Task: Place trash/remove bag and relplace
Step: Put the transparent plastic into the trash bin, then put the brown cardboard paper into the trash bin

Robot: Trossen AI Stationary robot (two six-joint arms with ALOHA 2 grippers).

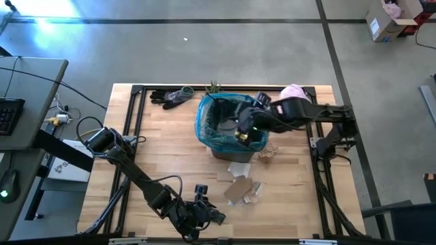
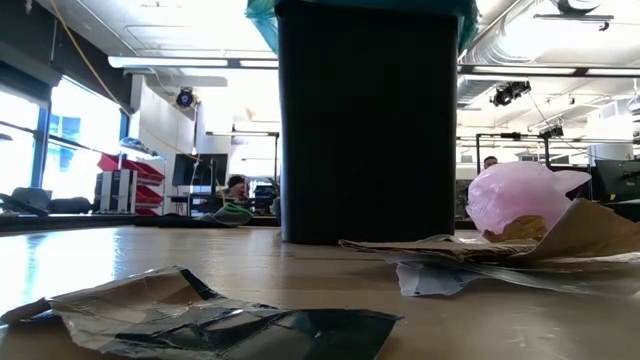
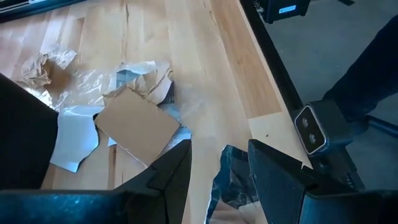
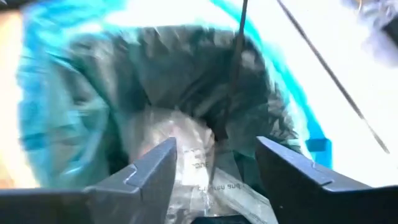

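Inside the teal bag [image 4: 74, 112], a clear wrapper [image 4: 186, 155].

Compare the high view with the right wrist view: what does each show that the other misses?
Only the high view shows the scattered paper and cardboard scraps, the dark gloves, the pale pink plastic bag and the left gripper near the front edge. Only the right wrist view shows a clear printed plastic wrapper between the open right gripper fingers. Both show the translucent teal bin liner in the bin.
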